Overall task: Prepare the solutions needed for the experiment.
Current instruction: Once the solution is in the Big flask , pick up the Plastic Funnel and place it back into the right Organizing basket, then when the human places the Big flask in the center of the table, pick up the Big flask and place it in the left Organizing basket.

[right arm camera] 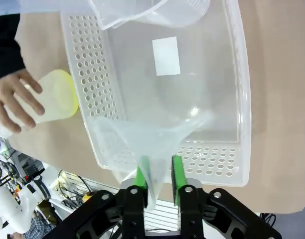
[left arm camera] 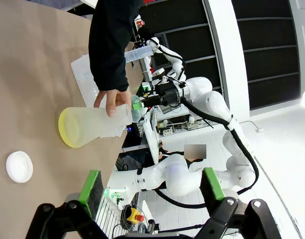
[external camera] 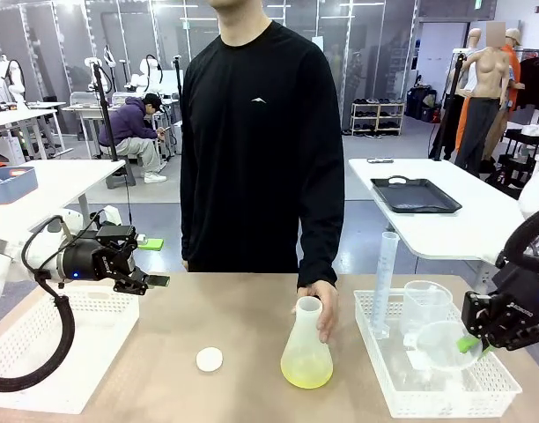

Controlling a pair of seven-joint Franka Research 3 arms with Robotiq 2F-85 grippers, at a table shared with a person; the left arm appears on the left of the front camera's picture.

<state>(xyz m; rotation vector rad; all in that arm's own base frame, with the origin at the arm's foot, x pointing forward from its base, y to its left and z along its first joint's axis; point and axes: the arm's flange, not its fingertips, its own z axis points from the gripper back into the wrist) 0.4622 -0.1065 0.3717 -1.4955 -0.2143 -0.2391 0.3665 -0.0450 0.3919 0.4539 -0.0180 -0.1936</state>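
Left jaws: spread wide, empty.
Right jaws: straddling the funnel (right arm camera: 157, 134) over the basket (right arm camera: 87, 74); gripping or let go, can't tell.
Solution (external camera: 306, 374): in the flask (external camera: 306, 339), person's hand (external camera: 321, 300) on it.

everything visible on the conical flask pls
The conical flask looks like translucent plastic, with a wide flat base that tapers to a narrow, open, uncapped neck. A shallow layer of pale yellow-green solution lies in the bottom. It stands upright on the brown table, left of the white basket and apart from it. The person's hand grips its neck.
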